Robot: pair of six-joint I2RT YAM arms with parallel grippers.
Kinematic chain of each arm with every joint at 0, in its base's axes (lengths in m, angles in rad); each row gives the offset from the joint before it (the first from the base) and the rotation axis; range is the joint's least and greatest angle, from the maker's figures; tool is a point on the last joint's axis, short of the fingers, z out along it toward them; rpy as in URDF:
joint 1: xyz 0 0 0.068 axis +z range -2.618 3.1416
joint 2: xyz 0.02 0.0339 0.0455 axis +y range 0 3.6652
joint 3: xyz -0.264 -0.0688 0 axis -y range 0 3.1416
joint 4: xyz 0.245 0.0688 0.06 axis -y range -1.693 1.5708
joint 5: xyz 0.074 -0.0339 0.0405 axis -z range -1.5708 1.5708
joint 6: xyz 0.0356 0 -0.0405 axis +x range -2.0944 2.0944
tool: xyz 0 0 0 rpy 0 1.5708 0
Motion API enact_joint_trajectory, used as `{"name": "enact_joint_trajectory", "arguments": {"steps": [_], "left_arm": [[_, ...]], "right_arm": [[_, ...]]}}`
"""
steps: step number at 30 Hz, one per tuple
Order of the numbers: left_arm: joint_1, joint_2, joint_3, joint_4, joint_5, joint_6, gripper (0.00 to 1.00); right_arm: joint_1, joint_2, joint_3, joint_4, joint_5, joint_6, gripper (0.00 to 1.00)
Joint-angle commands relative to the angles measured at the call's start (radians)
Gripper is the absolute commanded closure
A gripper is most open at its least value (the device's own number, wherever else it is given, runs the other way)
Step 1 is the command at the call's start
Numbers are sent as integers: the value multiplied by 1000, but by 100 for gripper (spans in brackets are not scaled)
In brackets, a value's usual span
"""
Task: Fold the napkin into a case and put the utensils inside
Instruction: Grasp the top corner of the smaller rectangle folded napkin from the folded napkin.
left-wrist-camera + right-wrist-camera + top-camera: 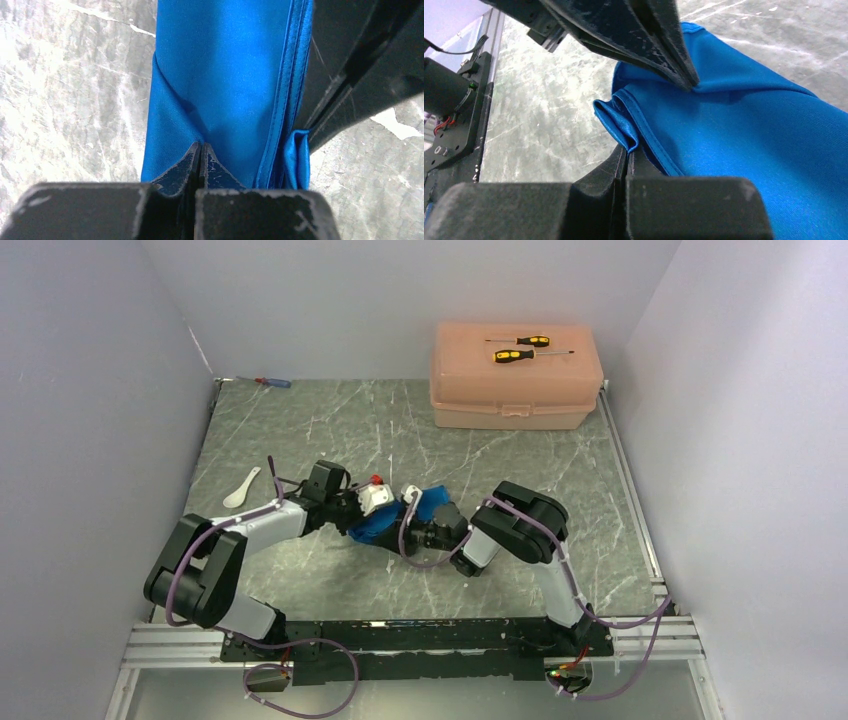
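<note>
1. At the centre of the top view, the bright blue napkin is a narrow, rumpled band, its long axis running lower left to upper right.
2. The left pincer is closed, pinching the cloth's fold. The right pincer is closed on its hemmed corner.
3. Further left, a white spoon lies on the tabletop.
4. At upper right, the peach box, its lid down, carries two screwdrivers on top.
</note>
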Motion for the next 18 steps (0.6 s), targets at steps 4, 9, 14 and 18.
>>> {"name": "enact_joint_trajectory", "arguments": {"steps": [4, 9, 14, 18], "left_arm": [[9, -73, 34, -5, 15, -71, 97], [26, -109, 60, -15, 49, -119, 97], [22, -111, 60, -32, 46, -133, 74], [18, -95, 37, 6, 18, -131, 56]], "right_arm": [[-39, -55, -26, 46, -7, 90, 100], [-41, -45, 11, -58, -43, 102, 100], [-34, -23, 21, -66, -59, 104, 100], [-18, -6, 31, -71, -68, 99, 100]]}}
